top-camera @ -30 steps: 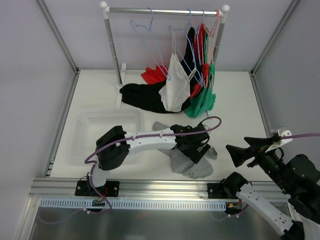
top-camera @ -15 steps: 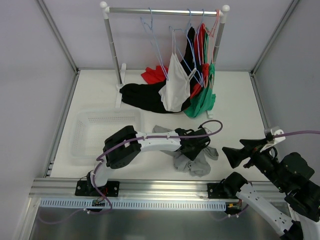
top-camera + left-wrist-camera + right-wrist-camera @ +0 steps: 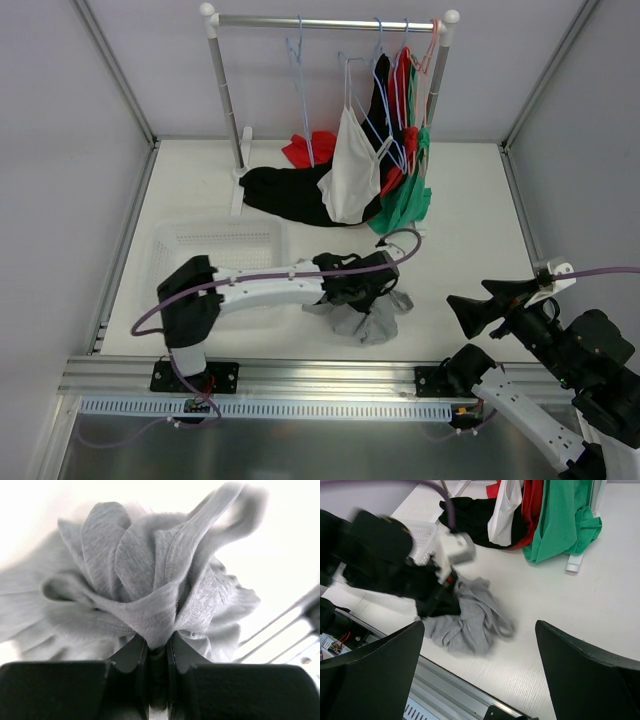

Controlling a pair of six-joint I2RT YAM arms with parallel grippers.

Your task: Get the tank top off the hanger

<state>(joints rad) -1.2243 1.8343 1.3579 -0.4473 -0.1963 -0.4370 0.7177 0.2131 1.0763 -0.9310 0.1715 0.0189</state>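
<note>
My left claw (image 3: 159, 652) pinches the crumpled grey fabric tank top (image 3: 150, 575), likely for hauling toward nine o'clock; right claw (image 3: 480, 672) wide.

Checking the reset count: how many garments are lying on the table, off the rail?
3: grey tank top pinched in the left claw, near front; black one by the rack foot; red one behind it. More may hide under the hanging clothes.
</note>
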